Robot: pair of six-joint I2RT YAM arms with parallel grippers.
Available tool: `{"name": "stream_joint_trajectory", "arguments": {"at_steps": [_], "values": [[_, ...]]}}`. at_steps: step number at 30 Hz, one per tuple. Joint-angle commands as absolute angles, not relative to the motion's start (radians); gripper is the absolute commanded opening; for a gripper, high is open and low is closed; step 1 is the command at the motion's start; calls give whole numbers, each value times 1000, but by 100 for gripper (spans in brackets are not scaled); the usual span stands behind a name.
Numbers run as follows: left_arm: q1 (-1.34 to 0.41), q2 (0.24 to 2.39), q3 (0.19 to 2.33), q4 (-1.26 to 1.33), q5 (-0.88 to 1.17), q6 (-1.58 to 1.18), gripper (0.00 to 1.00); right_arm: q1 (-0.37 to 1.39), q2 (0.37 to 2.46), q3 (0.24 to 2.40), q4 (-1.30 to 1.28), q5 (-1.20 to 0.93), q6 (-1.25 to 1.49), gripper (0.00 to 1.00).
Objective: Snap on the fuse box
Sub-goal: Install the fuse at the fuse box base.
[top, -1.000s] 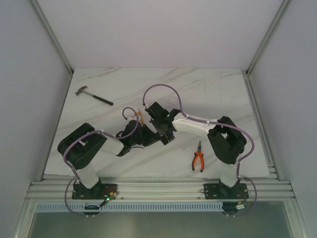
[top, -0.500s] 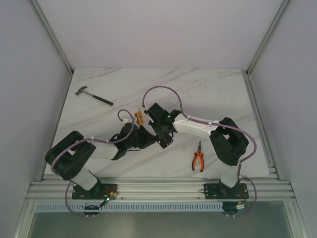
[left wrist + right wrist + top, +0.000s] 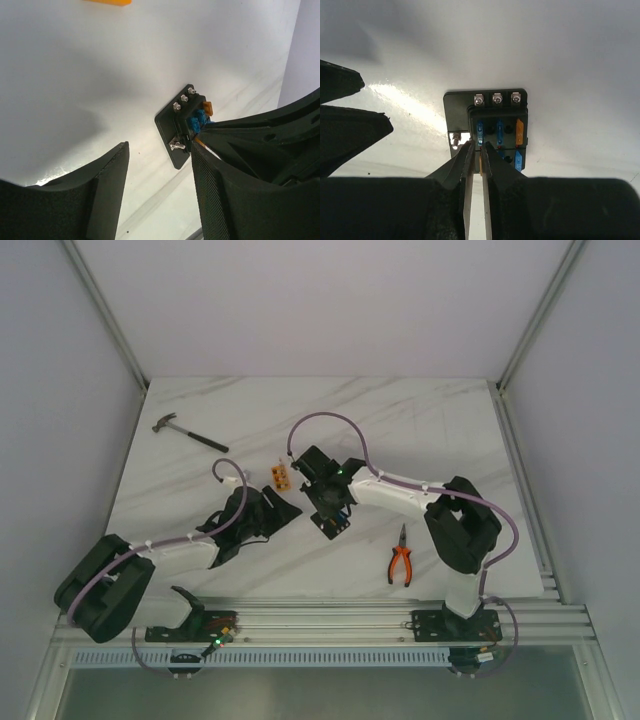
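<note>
The fuse box (image 3: 492, 125) is a small black square box lying flat on the white table, with blue fuses and one orange fuse in its slots. It also shows in the top view (image 3: 337, 525) and the left wrist view (image 3: 181, 131). My right gripper (image 3: 479, 146) is right over its near-left slot, jaws nearly shut on a thin orange fuse (image 3: 481, 161); in the top view my right gripper (image 3: 330, 508) stands over the box. My left gripper (image 3: 159, 146) is open and empty, left of the box with table between; in the top view my left gripper (image 3: 282, 510) is low over the table.
A small orange block (image 3: 281, 477) lies just behind my left gripper. A hammer (image 3: 190, 433) lies at the far left. Orange-handled pliers (image 3: 401, 562) lie near the front, right of the fuse box. Purple cables loop above both wrists.
My left arm has drawn back toward the near left, away from the fuse box, uncovering the orange block. The right gripper stays over the box.
</note>
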State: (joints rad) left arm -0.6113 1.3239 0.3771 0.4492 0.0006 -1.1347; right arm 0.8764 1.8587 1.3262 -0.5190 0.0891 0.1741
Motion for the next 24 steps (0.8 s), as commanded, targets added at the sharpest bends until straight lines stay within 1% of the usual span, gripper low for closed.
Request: {"name": "stream_joint_trajectory", "arguments": {"at_steps": [1, 10, 13, 18, 21, 22, 24], "values": [[-602, 1296, 370, 382, -41, -1090, 63, 873, 1891, 1376, -547, 69, 165, 15], [-597, 1297, 372, 380, -38, -1081, 66, 871, 1966, 1391, -597, 95, 164, 2], [-594, 1294, 371, 379, -40, -1080, 67, 871, 2002, 1387, -633, 106, 163, 0], [-584, 1283, 365, 372, -41, -1072, 68, 871, 2055, 1358, -657, 119, 164, 0], [-578, 1269, 366, 358, -50, -1057, 70, 873, 1995, 1355, -619, 97, 148, 0], [-575, 1264, 369, 352, -56, -1048, 71, 871, 1968, 1361, -605, 93, 139, 1], [-565, 1252, 373, 332, -63, -1032, 73, 867, 1913, 1398, -588, 91, 121, 13]]}}
